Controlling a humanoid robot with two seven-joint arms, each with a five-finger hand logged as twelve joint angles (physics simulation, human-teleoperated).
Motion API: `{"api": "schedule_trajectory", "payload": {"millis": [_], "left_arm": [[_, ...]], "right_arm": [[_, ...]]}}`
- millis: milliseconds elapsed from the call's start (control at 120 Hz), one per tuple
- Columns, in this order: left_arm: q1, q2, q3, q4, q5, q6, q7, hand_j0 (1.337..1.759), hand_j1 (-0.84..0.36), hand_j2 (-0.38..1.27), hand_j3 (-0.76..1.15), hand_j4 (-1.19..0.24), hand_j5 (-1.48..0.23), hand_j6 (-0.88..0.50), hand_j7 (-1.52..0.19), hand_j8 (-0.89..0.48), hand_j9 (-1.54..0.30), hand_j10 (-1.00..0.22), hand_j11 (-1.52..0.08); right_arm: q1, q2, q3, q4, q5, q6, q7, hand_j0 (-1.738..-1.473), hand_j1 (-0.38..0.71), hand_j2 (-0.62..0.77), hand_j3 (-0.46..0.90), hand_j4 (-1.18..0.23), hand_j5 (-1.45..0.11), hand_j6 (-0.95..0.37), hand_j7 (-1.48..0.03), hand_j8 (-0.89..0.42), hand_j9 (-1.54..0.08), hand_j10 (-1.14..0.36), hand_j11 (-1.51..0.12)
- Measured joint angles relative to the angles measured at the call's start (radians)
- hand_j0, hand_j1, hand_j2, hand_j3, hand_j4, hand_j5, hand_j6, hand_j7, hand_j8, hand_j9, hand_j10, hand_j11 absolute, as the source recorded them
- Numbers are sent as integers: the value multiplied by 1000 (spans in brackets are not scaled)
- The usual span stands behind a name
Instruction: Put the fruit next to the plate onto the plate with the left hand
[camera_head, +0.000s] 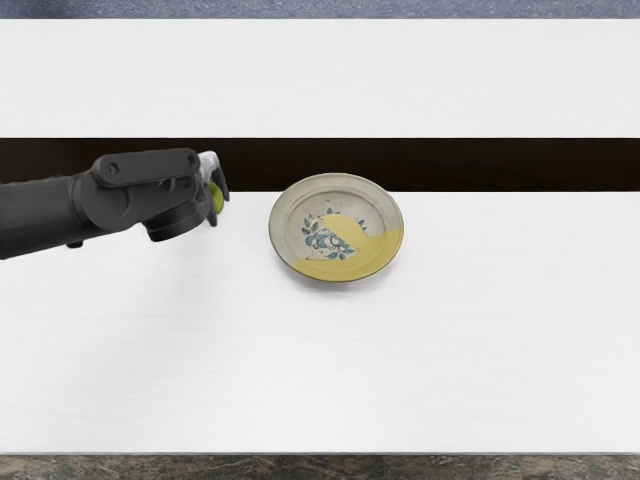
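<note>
A dark robotic left hand (196, 198) reaches in from the left over a white table (450, 340), its fingers curled around a small yellow-green fruit (216, 198), of which only a sliver shows. The grip appears to be for carrying. The fruit sits left of a floral plate (283, 205), near but apart from its rim and not yet on it. No right arm is visible.

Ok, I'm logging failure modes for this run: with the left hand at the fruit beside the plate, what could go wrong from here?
1. Only a sliver of the fruit shows within the left hand; a shallow grip could let it slip before reaching the plate.
2. The plate looks shallow, so a round fruit released off-centre might roll over its rim.
</note>
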Motion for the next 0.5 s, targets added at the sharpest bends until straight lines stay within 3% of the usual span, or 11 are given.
{"api": "schedule_trajectory", "payload": {"millis": [83, 125, 175, 233, 267, 350, 358, 500], "left_arm": [[-37, 7, -1, -24, -2, -4, -1, 1640, -260, 258, 0, -827, -1104, -303, -1106, -207, -1118, -431, -1153], [-60, 14, -1, -40, -3, -5, -1, 1641, -257, 359, 0, -833, -1116, -317, -1117, -212, -1122, -433, -1160], [-90, 21, 0, -60, -11, -9, -1, 1642, -194, 302, 0, -826, -1153, -357, -1142, -237, -1129, -455, -1164], [-132, 30, 0, -86, -25, -12, 0, 1645, -216, 446, 0, -819, -1189, -388, -1158, -272, -1134, -462, -1162], [-162, 31, -1, -103, -37, -14, 0, 1645, -172, 309, 0, -816, -1204, -416, -1165, -301, -1139, -478, -1165], [-217, 37, -2, -151, -77, -16, 0, 1645, -168, 401, 0, -813, -1229, -452, -1175, -322, -1143, -524, -1174], [-223, 37, -2, -156, -81, -16, 0, 1645, -166, 408, 0, -819, -1218, -453, -1162, -380, -1145, -523, -1175], [-265, 32, -10, -219, -149, -18, 0, 1645, -168, 452, 0, -802, -1269, -453, -1175, -364, -1176, -533, -1189]], "right_arm": [[0, 0, 1, 0, 0, 0, 0, -1658, -308, -7, 0, -35, -45, -35, -45, -35, -45, -35, -45], [0, 0, 1, 0, 0, 0, 0, -1658, -308, -7, 0, -35, -45, -35, -45, -35, -45, -35, -45], [0, 0, 1, 0, 0, 0, 0, -1658, -308, -7, 0, -35, -45, -35, -45, -35, -45, -35, -45], [0, 0, 1, 0, 0, 0, 0, -1658, -308, -7, 0, -35, -45, -35, -45, -35, -45, -35, -45], [1, 0, 1, 0, 0, 0, 0, -1658, -308, -7, 0, -35, -45, -35, -45, -35, -45, -35, -45], [1, 0, 1, 0, 0, 0, 0, -1658, -307, -7, 0, -35, -45, -35, -45, -35, -45, -35, -45], [1, 0, 1, 0, 0, 0, 0, -1658, -307, -7, 0, -35, -45, -35, -45, -35, -45, -35, -45], [1, 0, 1, 0, 0, 0, 0, -1658, -308, -7, 0, -35, -45, -35, -45, -35, -45, -35, -45]]}}
